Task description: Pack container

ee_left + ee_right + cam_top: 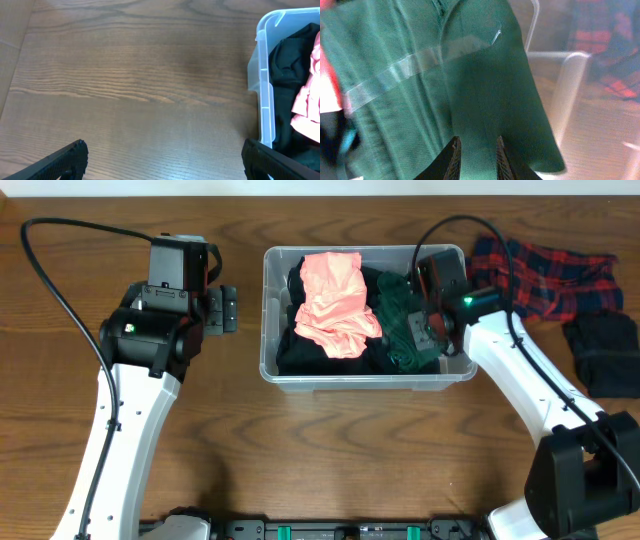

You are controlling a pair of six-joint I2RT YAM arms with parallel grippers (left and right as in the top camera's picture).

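One container (365, 381), one pink garment (335, 300), one green garment (397, 302), one plaid garment (545, 275).

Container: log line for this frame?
container: pink cloth, black cloth inside | right fingers: shut on green cloth at container's right end | left fingers: open, above table, empty

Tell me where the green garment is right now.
In the overhead view, the green garment lies in the right end of the container, beside the pink garment, with the right gripper pinching it.
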